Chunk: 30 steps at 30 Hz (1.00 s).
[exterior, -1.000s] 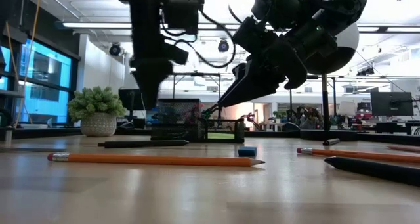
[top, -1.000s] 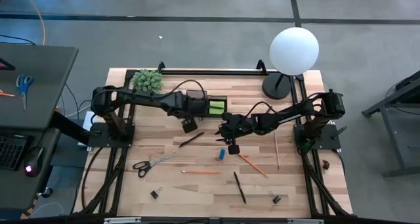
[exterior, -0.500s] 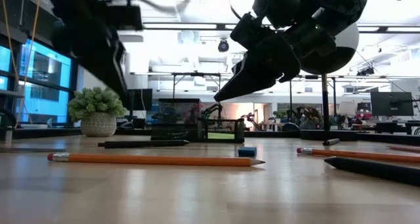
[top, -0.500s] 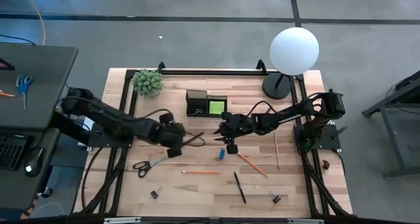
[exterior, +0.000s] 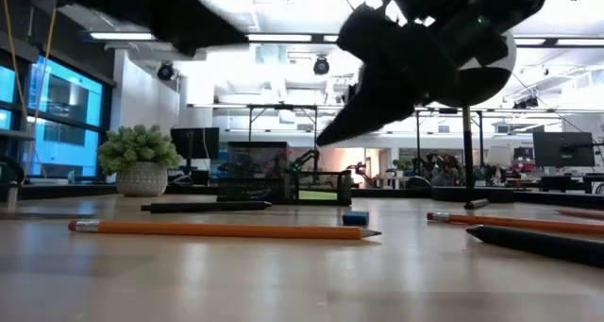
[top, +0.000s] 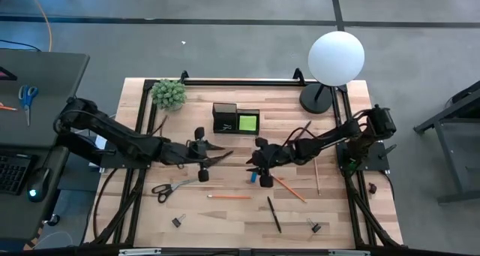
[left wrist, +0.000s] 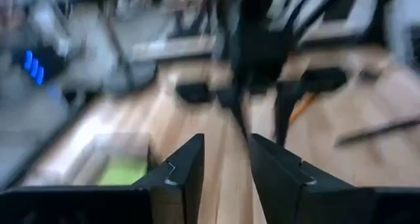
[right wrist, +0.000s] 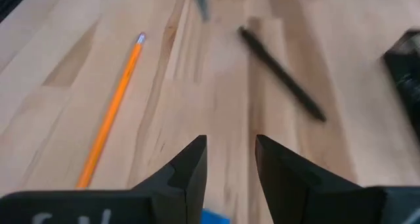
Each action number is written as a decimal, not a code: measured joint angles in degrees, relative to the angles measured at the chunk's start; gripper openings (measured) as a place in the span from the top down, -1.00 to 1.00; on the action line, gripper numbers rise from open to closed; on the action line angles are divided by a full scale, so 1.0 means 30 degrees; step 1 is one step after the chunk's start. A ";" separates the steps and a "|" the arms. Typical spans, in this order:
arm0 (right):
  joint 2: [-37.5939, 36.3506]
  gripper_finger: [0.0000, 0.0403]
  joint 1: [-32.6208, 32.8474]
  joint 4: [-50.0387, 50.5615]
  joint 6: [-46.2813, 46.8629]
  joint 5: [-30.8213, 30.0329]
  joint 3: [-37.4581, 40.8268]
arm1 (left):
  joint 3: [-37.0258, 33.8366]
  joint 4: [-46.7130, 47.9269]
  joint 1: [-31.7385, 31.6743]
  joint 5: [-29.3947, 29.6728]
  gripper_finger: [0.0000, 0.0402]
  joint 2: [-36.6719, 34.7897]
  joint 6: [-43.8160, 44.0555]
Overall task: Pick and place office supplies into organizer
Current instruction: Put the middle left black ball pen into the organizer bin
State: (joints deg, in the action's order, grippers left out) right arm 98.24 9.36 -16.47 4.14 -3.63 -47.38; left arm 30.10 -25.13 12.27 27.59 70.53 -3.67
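Note:
The black organizer (top: 235,118) stands at the table's far middle, with the lime-green sticky-note pad (top: 247,123) in its right compartment. My left gripper (top: 215,152) hovers nearly level, just near of the organizer. It points toward the table's right, over a dark pen (top: 223,158). Its fingers (left wrist: 226,152) are open with nothing between them. My right gripper (top: 257,166) hangs over the small blue block (top: 255,178), which lies flat on the wood. It is open and empty in the right wrist view (right wrist: 231,152).
Black-handled scissors (top: 174,187), two orange pencils (top: 229,197) (top: 289,188), a dark pen (top: 274,214), a wooden pencil (top: 316,173) and two binder clips (top: 178,221) (top: 314,227) lie on the near half. A plant (top: 169,93) and a globe lamp (top: 336,58) stand at the far corners.
My left gripper has drawn back from beside the organizer toward the near edge, risen and tipped from pointing down to nearly level, facing the table's right. My right gripper has shifted slightly toward the near edge, staying over the blue block.

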 joint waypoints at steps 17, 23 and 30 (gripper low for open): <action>0.5813 0.40 -0.1767 0.6434 -0.3147 0.1589 -1.0169 | -0.6600 -0.7279 -0.1588 -0.8068 0.95 -0.3068 -0.1651; 0.8768 0.40 -0.2536 0.9290 -0.4443 0.2371 -1.4323 | -0.8483 -0.8435 -0.1588 -0.8243 0.94 -0.5433 -0.0681; 1.1857 0.40 -0.2913 1.2834 -0.4846 0.2932 -1.7981 | -0.8521 -0.7294 -0.1588 -0.9648 0.90 -0.7049 0.0121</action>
State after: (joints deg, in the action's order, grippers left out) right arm 133.81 0.62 22.03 -10.40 5.17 -101.32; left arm 4.54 -47.01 7.51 -1.35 49.38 -3.31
